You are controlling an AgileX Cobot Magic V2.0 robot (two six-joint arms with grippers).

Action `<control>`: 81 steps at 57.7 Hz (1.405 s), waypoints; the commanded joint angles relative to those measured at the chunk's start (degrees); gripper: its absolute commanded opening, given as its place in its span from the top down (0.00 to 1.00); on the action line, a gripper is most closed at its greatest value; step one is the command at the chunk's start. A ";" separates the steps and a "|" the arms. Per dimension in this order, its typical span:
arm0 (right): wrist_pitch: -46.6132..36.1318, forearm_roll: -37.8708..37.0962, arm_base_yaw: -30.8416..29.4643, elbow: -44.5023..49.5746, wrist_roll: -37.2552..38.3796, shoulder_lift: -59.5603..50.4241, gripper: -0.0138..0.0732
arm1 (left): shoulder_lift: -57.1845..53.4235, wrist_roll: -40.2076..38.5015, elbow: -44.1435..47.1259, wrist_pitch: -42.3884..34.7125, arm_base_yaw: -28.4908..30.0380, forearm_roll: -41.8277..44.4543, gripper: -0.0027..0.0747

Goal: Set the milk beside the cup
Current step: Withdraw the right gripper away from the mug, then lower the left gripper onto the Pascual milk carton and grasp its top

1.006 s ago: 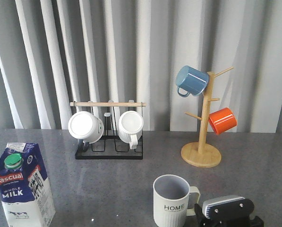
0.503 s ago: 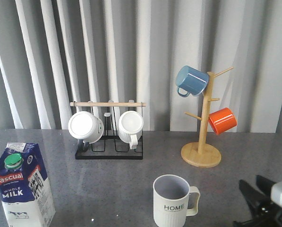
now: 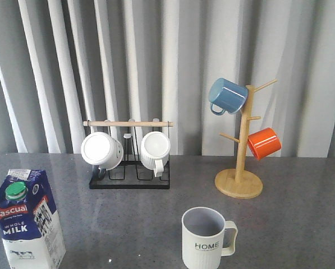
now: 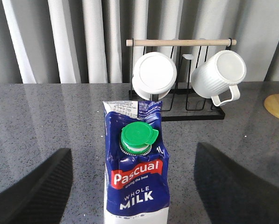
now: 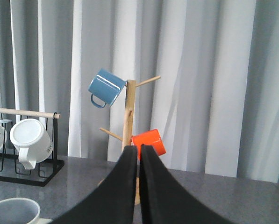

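Here the milk [image 3: 28, 219] stands upright at the near left corner of the grey counter [image 3: 128, 213], its green cap [image 3: 14, 191] on the sloped top and the red "Pascual" label facing the front camera. In the left wrist view the carton [image 4: 136, 169] sits between the two dark fingers [image 4: 34, 193] of the left hand [image 4: 134, 186] — they are spread wide, one on each side, and neither touches it. The cup [image 3: 205, 237], the ribbed pale one lettered "HOME", stands well apart from the milk, toward the near middle of the counter, with its handle pointing right and its grey inside showing.

Farther back, a black wire rack [image 3: 129, 180] with a wooden bar [image 3: 127, 123] carries two white mugs [image 3: 102, 150] lying on their sides. To the right of it a wooden mug tree [image 3: 240, 162] holds a blue mug [image 3: 227, 96] high up and an orange mug [image 3: 264, 143] lower down. Grey-white curtains [image 3: 167, 67] hang behind everything.

The right hand [image 5: 139, 186] does not show in the front view; its wrist camera shows its two dark fingers pressed together, with nothing between them — aimed toward the mug tree [image 5: 128, 135], with the rim of the cup [image 5: 14, 211] at the corner.
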 commanded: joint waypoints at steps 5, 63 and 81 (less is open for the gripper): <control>-2.00 0.12 -0.45 -1.45 -3.19 -0.02 0.85 | -0.33 -0.51 -1.58 -4.39 -0.25 -0.54 0.30; -1.61 0.34 -0.45 -1.40 -2.87 -0.02 0.85 | -0.33 -0.25 -1.58 -10.31 -0.21 0.97 0.30; -1.54 0.34 -0.45 -1.40 -2.87 -0.02 0.85 | 3.78 -4.69 -1.58 -18.17 -1.34 0.97 0.02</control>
